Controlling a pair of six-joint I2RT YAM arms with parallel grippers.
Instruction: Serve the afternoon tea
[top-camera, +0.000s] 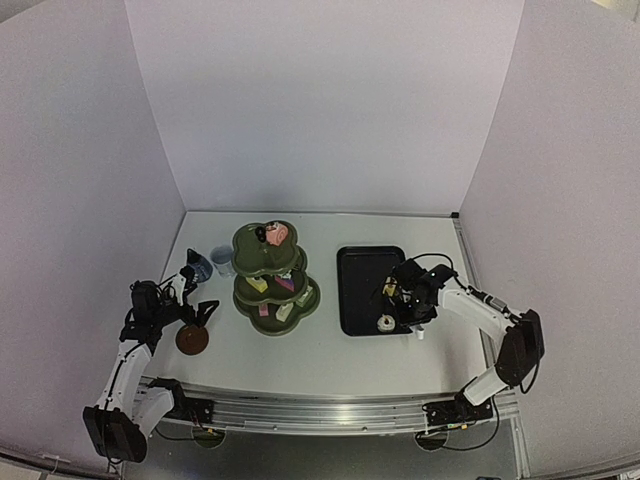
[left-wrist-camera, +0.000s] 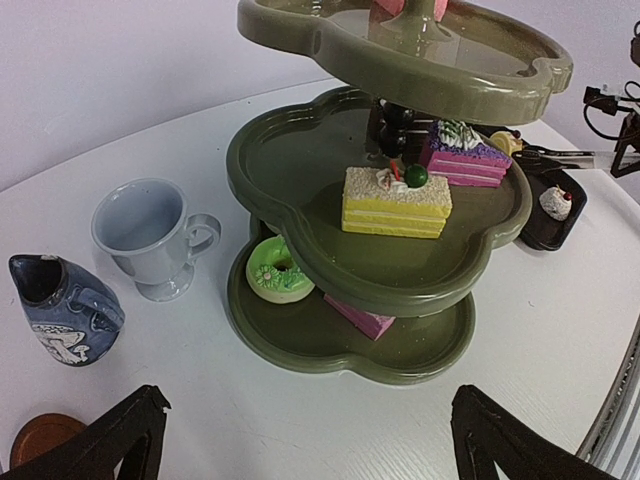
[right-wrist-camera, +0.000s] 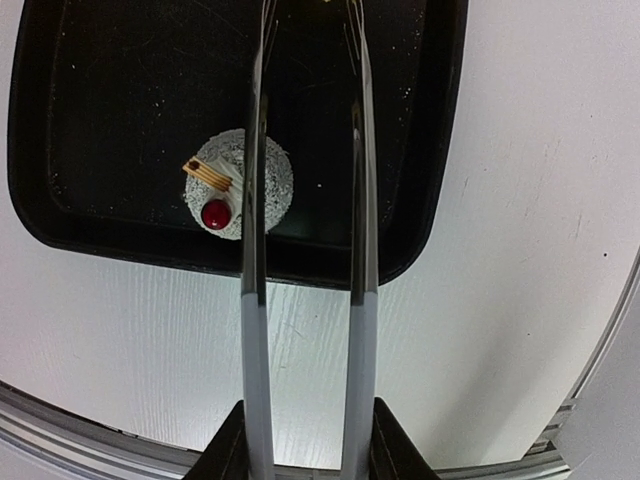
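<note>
The dark green three-tier stand (top-camera: 247, 246) (left-wrist-camera: 300, 230) carries a yellow cake (left-wrist-camera: 396, 200), a purple-pink cake (left-wrist-camera: 463, 155), a green doughnut (left-wrist-camera: 279, 269) and a pink slice (left-wrist-camera: 360, 315). Left of it stand the white cup (top-camera: 222, 261) (left-wrist-camera: 150, 235) and the blue jug (top-camera: 199, 266) (left-wrist-camera: 65, 305). My left gripper (top-camera: 195, 300) (left-wrist-camera: 305, 440) is open over bare table in front of the stand. My right gripper (top-camera: 412, 295) (right-wrist-camera: 305, 445) is shut on the metal tongs (right-wrist-camera: 360, 250). The tongs reach over the black tray (right-wrist-camera: 100, 100), their left arm crossing a white pastry (right-wrist-camera: 238, 183) (top-camera: 386, 322). Their tips are out of view.
A brown coaster (top-camera: 192, 340) (left-wrist-camera: 40, 435) lies by the left gripper. The black tray (top-camera: 360, 275) sits right of the stand. The table's metal front rail (right-wrist-camera: 60, 425) runs in front of the right gripper. White walls enclose the table.
</note>
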